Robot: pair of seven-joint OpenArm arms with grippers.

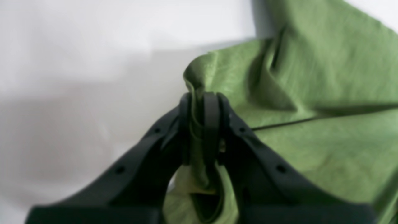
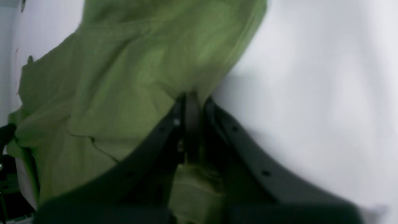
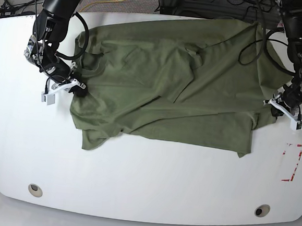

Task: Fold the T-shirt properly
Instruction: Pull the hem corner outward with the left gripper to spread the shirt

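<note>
T-shirt [image 3: 168,88] lies rumpled across the far half of the white desk [image 3: 135,185], with each side edge pinched. The left end effector [image 1: 202,102] and right end effector [image 2: 192,102] are both clamped on folds of cloth. Judging by the wrinkles, they should lift together and keep even tension so the fabric folds flat.

The T-shirt [image 3: 168,88] is soft, matt, wrinkled cloth. The table [image 3: 145,180] is smooth, white, slightly glossy. The fingers [image 1: 211,118] are matt black plastic.
</note>
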